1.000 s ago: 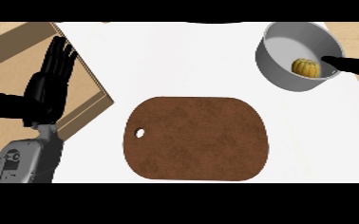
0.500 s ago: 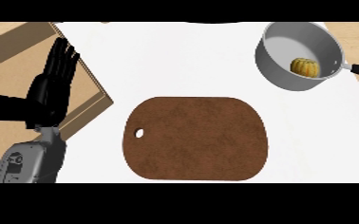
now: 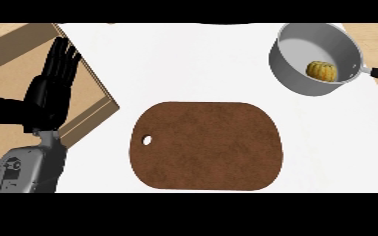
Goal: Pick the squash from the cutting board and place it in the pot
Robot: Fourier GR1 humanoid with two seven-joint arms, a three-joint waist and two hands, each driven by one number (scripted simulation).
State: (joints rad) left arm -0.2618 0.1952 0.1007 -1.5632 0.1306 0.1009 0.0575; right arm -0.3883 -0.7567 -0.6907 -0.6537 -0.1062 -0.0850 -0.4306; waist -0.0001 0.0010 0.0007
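1. At the near left edge a grey forearm (image 3: 29,167) comes up from the bottom of the view, carrying the black left hand (image 3: 52,87).
2. That left hand is open and resting, its fingers straight and pointing toward the far side. It holds nothing. It lies over the edge where a tan wooden surface (image 3: 22,42) meets the white counter top (image 3: 184,60).
3. Right of the hand and well apart from it, a brown, rounded wooden cutting board (image 3: 214,147) lies flat on the white top in the near middle. A small hole (image 3: 147,140) sits close to its left edge. Nothing rests on the board.
4. At the far right stands a round grey metal pot (image 3: 294,78), well apart from the board, with a short handle (image 3: 363,70) running out toward the right edge.
5. The small yellow ribbed squash (image 3: 322,70) sits inside the pot, on its bottom, toward the near right wall.
6. The right hand is out of view, so how its fingers stand cannot be told.
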